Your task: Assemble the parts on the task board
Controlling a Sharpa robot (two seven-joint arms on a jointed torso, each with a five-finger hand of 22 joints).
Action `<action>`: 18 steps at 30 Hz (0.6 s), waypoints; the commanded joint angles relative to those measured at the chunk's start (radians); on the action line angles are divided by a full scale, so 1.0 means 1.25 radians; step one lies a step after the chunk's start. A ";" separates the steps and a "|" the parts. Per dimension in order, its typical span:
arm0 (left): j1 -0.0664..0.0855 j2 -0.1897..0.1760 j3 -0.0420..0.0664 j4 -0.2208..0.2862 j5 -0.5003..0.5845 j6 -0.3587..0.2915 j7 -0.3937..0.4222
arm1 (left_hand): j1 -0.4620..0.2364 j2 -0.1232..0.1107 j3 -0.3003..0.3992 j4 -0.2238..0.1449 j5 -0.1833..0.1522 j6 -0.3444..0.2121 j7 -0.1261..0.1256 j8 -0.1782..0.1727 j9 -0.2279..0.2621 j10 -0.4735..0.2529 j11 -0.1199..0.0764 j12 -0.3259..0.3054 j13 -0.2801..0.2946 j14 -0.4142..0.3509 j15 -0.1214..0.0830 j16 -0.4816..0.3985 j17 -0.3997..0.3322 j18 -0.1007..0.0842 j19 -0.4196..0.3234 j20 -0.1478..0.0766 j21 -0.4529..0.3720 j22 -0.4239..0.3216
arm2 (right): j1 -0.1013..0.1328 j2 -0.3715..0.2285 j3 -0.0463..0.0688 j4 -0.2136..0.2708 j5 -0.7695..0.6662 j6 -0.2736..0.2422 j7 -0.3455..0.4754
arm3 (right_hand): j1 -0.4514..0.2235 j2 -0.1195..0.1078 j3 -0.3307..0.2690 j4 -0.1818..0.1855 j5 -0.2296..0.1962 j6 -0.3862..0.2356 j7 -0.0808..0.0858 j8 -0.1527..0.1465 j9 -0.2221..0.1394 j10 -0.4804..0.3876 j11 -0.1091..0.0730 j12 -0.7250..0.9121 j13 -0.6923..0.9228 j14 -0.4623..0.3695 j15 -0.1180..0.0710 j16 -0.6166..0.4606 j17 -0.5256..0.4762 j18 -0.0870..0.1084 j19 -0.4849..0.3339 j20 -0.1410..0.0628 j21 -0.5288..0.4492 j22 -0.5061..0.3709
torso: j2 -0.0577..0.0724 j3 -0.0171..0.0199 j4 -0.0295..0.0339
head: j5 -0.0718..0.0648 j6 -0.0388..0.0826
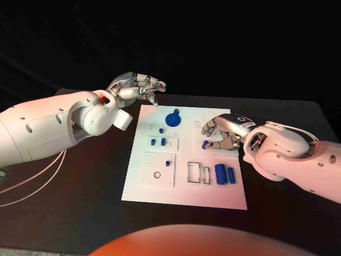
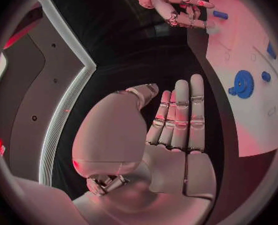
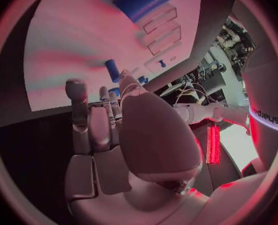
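While right hand (image 1: 222, 132) fingers reach for a small blue part (image 1: 206, 144), left hand (image 1: 136, 87) fingers straight, empty.

My right hand (image 1: 220, 133) hides its own grip.
I can't tell whether my fingertips touch the small blue part (image 1: 206, 144) beneath them.

The head camera looks steeply down from above on the black table (image 1: 78, 213), the white task board (image 1: 217, 189) lying at centre frame. Each wrist camera sits close behind its own palm, facing along the fingers. All three views share the board; the left wrist view also catches the right hand (image 2: 176, 7).
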 commanded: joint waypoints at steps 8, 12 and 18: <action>0.000 -0.001 0.000 0.002 -0.002 0.006 0.003 | -0.011 0.001 -0.005 0.002 0.004 -0.007 0.002 0.004 0.001 -0.006 0.001 0.006 -0.001 -0.006 0.002 -0.003 -0.001 0.011 0.001 0.006 -0.004 -0.002 | -0.008 0.016 -0.002 -0.020 -0.009 0.041 -0.004 | -0.013 -0.001 0.118 0.001 -0.001 0.075 -0.008 0.007 -0.015 0.069 -0.007 -0.055 -0.002 0.010 -0.007 0.004 0.005 -0.015 0.018 -0.008 0.019 0.017 | 0.000 -0.0003 -0.0012 | 0.001 -0.004; 0.000 -0.001 0.000 0.002 -0.002 0.006 0.002 | -0.011 0.001 -0.005 0.002 0.004 -0.007 0.002 0.004 0.001 -0.006 0.001 0.006 -0.001 -0.006 0.002 -0.003 -0.001 0.011 0.001 0.006 -0.004 -0.002 | -0.009 0.018 -0.002 -0.023 -0.014 0.048 -0.007 | -0.032 -0.027 0.176 -0.002 -0.002 0.086 -0.008 0.002 -0.023 0.089 -0.007 -0.087 -0.002 0.010 -0.007 0.004 0.005 -0.015 0.018 -0.008 0.018 0.022 | -0.001 0.0002 -0.0012 | 0.000 -0.004; 0.000 -0.001 0.000 0.002 -0.002 0.006 0.002 | -0.012 0.001 -0.005 0.003 0.004 -0.009 0.002 0.004 0.001 -0.007 0.002 0.007 -0.001 -0.007 0.002 -0.003 -0.001 0.011 0.001 0.006 -0.005 -0.002 | -0.011 0.019 -0.003 -0.025 -0.021 0.057 -0.009 | -0.039 -0.036 0.194 -0.005 -0.003 0.090 -0.008 0.001 -0.024 0.093 -0.007 -0.097 -0.002 0.011 -0.007 0.005 0.008 -0.015 0.019 -0.008 0.019 0.024 | -0.001 0.0011 -0.0013 | -0.001 -0.005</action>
